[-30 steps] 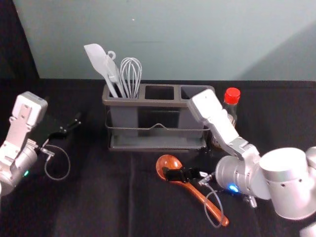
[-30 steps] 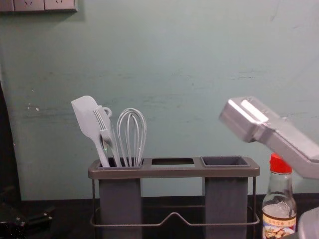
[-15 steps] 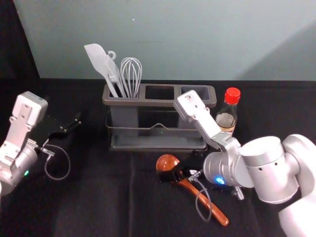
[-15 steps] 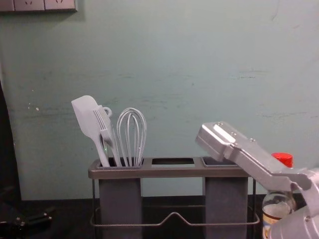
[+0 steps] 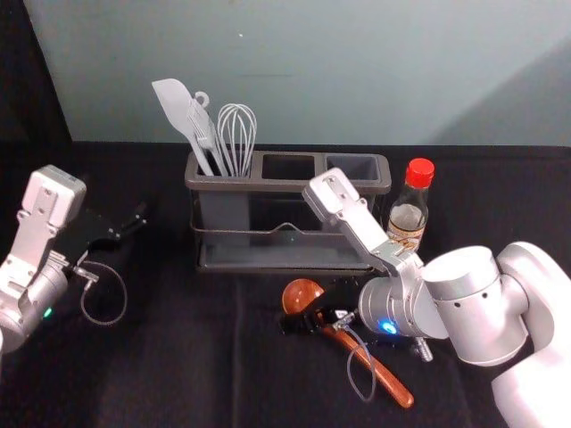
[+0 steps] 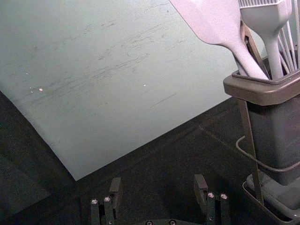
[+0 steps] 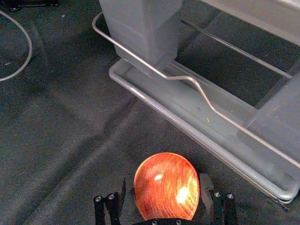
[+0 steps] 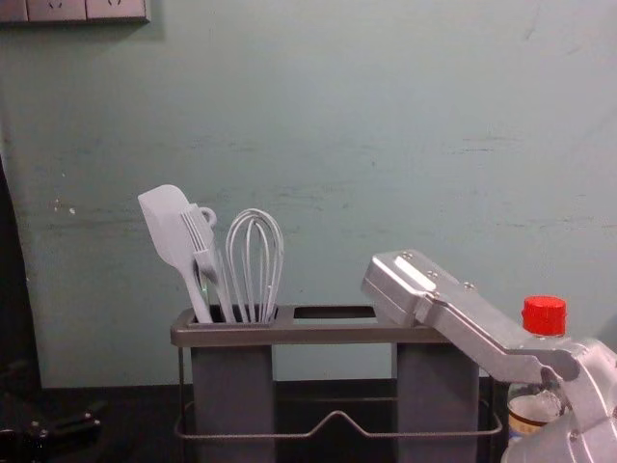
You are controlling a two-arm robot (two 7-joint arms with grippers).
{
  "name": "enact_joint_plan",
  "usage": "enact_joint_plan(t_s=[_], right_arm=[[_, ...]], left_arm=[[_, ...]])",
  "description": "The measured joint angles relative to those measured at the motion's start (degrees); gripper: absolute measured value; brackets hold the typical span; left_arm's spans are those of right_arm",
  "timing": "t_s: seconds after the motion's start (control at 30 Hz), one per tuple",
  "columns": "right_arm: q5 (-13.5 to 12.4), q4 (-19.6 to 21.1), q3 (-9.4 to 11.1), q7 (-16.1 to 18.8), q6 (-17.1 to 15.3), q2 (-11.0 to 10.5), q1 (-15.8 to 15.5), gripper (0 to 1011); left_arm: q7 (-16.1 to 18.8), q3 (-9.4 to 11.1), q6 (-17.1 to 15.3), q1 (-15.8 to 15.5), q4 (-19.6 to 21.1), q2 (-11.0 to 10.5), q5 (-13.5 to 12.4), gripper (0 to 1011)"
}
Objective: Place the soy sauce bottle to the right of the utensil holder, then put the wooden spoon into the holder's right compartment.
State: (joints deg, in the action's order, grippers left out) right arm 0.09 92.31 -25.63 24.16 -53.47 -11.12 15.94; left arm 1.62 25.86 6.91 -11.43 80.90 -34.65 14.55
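Wooden spoon (image 5: 302, 292): lying on the dark cloth (image 5: 178, 357) w/ its bowl far left & its handle (image 5: 390, 383) slanting to near right; showing warm red-orange wood, a round, glossy bowl w/ streaky grain & bright glints, the handle slim & a shade browner; resting on the near side of the holder, toward the holder's right half.

Right gripper (image 5: 302, 312): reaching in low from the right over the spoon, its fingers standing apart, one on each side of the bowl; whether either is touching the wood, can't tell.

Right arm (image 5: 473, 303): stretching in from the right, crossing in front of part of the soy sauce btl. in the chest view.

Soy sauce bottle (image 5: 407, 214): standing upright just right of the holder; wearing a bright red cap above clear glass & a printed label, dark & pale patches showing thru the glass.

Utensil holder (image 5: 268, 185): standing at the far side of the cloth w/ 3 comps. in a row under a brown-gray rim, a thin wire rail running across its near side.

Left comp.: holding a pale spatula (image 5: 174, 105), a pale ridged-head tool (image 5: 203, 129) & a wire whisk (image 5: 237, 134), all leaning heads up.

Left gripper (image 5: 132, 227): idling left of the holder, fingers spread apart.

Wall (image 5: 294, 71): rising gray-green behind, w/ a socket panel (image 8: 87, 10) sitting high on the left.
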Motion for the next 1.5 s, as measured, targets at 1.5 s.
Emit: enact_joint_plan(t_s=[1.5], right_arm=[[5.87,0.0,1.01,3.16,0.74,1.4,-1.4,844]], left_arm=[[0.0,0.0,0.0,0.0,0.0,0.0,0.0,1000]])
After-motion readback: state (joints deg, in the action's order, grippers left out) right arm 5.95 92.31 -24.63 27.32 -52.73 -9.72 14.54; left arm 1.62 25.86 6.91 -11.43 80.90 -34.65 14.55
